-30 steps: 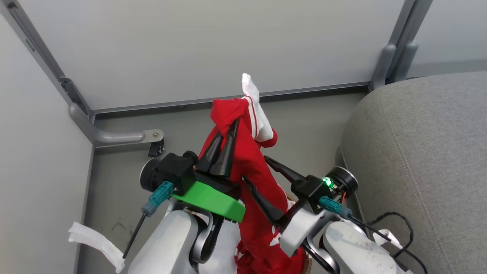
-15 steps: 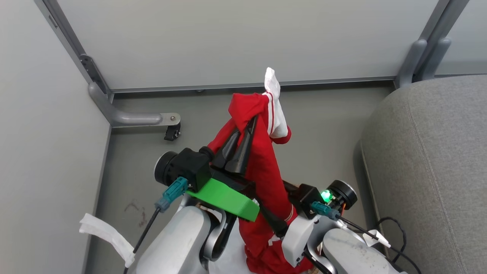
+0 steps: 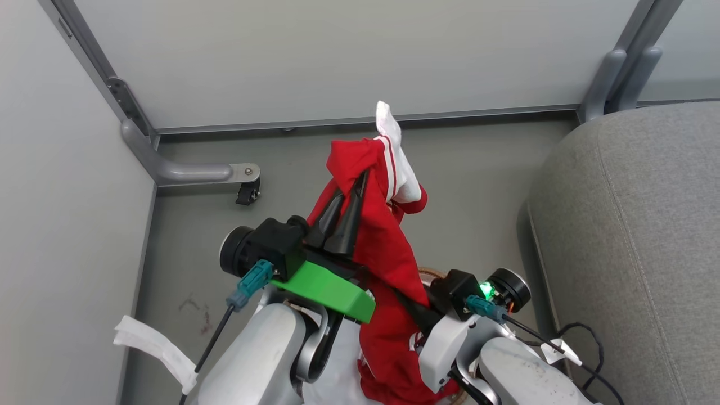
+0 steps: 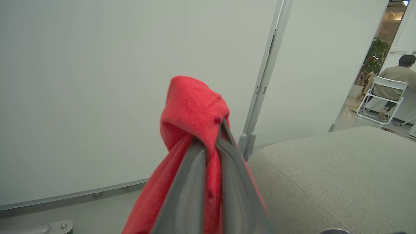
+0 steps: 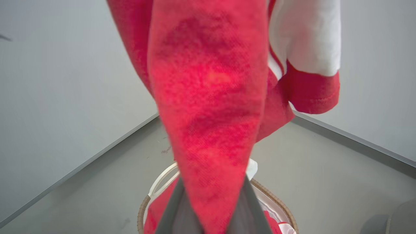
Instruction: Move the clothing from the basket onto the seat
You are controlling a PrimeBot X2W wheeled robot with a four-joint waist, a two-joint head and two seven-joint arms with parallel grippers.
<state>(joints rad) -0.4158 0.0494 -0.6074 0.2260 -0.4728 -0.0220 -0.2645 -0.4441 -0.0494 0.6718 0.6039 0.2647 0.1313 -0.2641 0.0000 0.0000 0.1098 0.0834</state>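
Observation:
My left gripper (image 3: 360,179) is raised and shut on the top fold of the red clothing (image 3: 388,247), whose white-striped sleeve (image 3: 396,163) flops over beyond the fingertips. In the left wrist view the red fabric (image 4: 191,107) bunches over that gripper (image 4: 214,136). Lower down, my right gripper (image 3: 406,302) is shut on the hanging part of the same garment (image 5: 211,97); its fingers (image 5: 250,208) flank the cloth. Below hangs the basket's brown rim (image 5: 141,211), (image 3: 430,274), with more red cloth inside. The grey seat (image 3: 630,225), (image 4: 325,175) lies to the right.
Pale partition walls close off the far side and the left. A partition foot with a caster (image 3: 246,194) stands on the grey floor at far left. A white strip (image 3: 152,349) hangs by my left arm. A person (image 4: 395,79) sits on a white chair far off.
My right gripper, open beside the hanging cloth a second ago, has closed on it. My left gripper keeps its hold on the top. The head camera has shifted a little.

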